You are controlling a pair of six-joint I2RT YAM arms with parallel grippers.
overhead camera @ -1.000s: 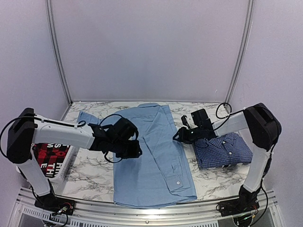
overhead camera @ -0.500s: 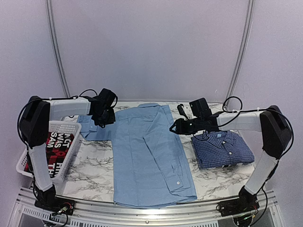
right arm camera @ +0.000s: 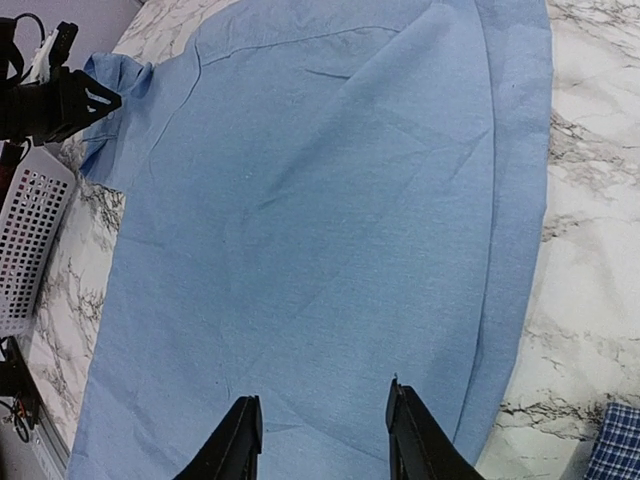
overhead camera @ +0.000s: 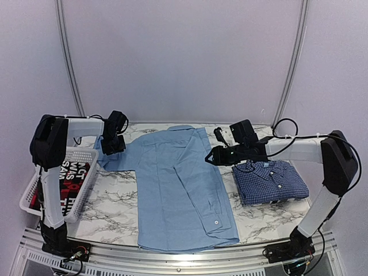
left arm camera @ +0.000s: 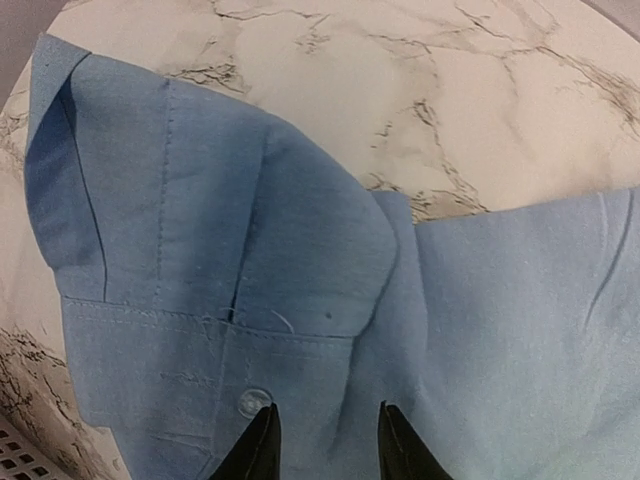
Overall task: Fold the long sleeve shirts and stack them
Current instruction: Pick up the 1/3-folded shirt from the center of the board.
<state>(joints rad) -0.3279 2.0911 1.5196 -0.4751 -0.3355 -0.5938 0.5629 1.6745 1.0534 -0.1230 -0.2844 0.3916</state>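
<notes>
The left wrist view alone shows the cuff (left arm camera: 200, 230) of the light blue shirt (overhead camera: 184, 184) and its button (left arm camera: 253, 402), with the left jaws spread empty above them. The right jaws, spread too, hover over the shirt's body, flat on the worktop (overhead camera: 109, 213). From above, the folded dark checked shirt (overhead camera: 270, 181) lies right of it. A basket (overhead camera: 80, 151) with a red-and-black garment (overhead camera: 72, 171) sits left.

Our left arm (overhead camera: 80, 124) rises steeply, its forearm bent inward, and the left hand (left arm camera: 322, 415) tilts down with fingers parted. Our right arm (overhead camera: 293, 149) stretches inward, the right hand (right arm camera: 320, 405) low, fingers apart, gripping nothing.
</notes>
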